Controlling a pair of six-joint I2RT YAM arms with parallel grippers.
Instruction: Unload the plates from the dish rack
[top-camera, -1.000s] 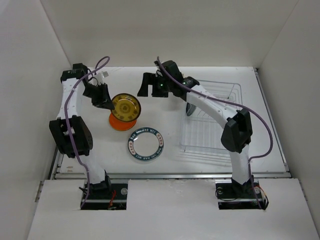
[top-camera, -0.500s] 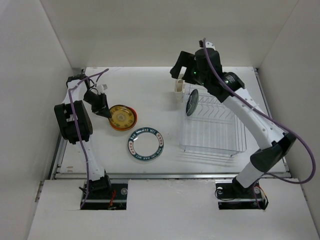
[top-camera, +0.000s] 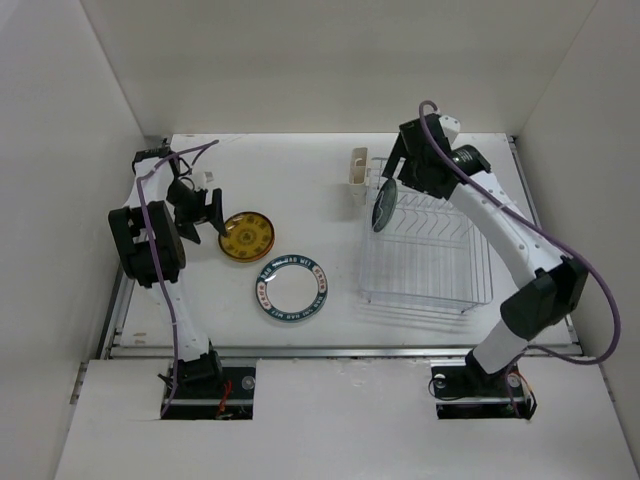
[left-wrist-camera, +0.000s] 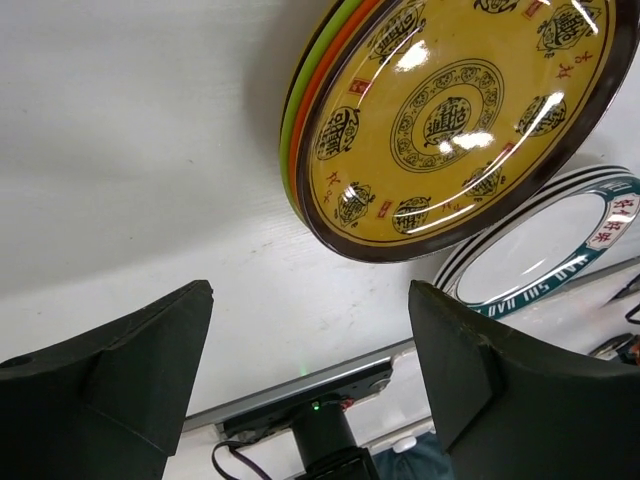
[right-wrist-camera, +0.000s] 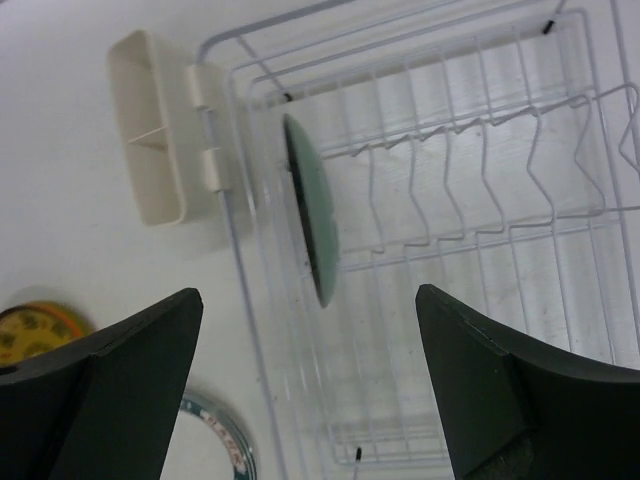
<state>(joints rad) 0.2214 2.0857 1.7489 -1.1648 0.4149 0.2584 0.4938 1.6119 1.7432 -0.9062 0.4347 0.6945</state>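
Left pincer (left-wrist-camera: 310, 330) here: fingers wide apart, gripping nothing. At its 1 o'clock the yellow plate (left-wrist-camera: 460, 120) tops an orange plate (left-wrist-camera: 300, 120) and a lime plate (left-wrist-camera: 288, 150) on the table (top-camera: 300, 170). The blue-rimmed plate (top-camera: 291, 288) lies near. My right pincer (right-wrist-camera: 310, 380) is spread too, with the teal plate (right-wrist-camera: 312, 225) upright in the dish rack (right-wrist-camera: 480, 150) at 12 and the cutlery cup (right-wrist-camera: 150, 130) at 10.

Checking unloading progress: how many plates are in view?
5: teal plate upright in the dish rack; blue-rimmed plate on the table; yellow plate stacked on orange plate and green plate. Others may hide underneath.
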